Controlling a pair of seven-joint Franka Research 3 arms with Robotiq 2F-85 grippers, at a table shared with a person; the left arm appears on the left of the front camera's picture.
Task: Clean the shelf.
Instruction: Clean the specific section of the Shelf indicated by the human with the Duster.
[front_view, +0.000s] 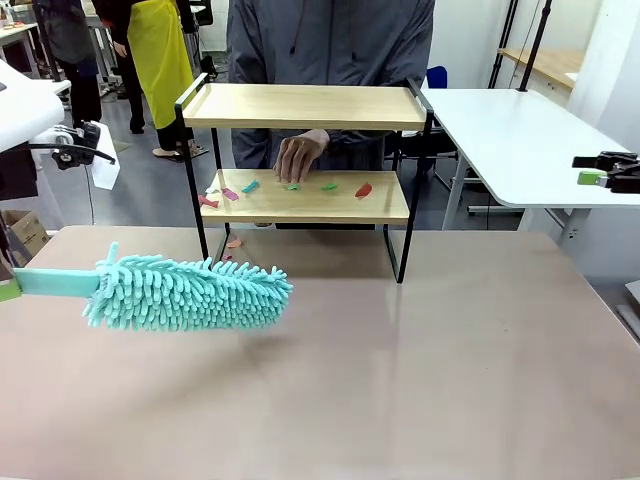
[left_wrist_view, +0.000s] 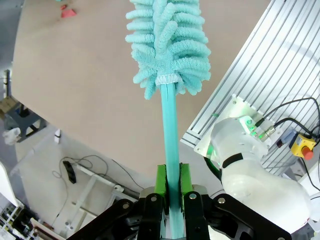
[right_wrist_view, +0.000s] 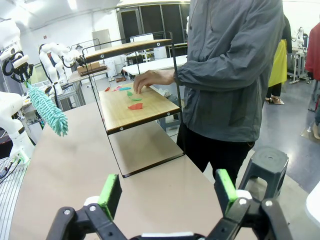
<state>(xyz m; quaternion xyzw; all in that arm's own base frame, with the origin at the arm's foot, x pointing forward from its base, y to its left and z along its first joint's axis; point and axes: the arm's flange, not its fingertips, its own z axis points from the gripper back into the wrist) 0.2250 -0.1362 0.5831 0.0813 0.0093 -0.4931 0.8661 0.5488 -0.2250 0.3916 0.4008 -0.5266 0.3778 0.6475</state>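
- Left gripper (left_wrist_view: 172, 171), left of the shelf (front_view: 300, 106): green pads clamped on the flat teal handle of a duster (front_view: 190, 292).
- Duster head: shaggy teal chenille strands, low and left-front of the shelf.
- Shelf: two pale wooden boards in a thin black frame, at the far middle of the tan table (front_view: 450, 350).
- Lower board: small coloured scraps (front_view: 363, 190), and a person's hand (front_view: 298, 155) resting there.
- Right gripper (right_wrist_view: 167, 187), right of the shelf: fingers spread wide, holding nothing.

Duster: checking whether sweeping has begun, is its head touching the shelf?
No, the duster hangs above the table, in front of the shelf and apart from its boards and frame.
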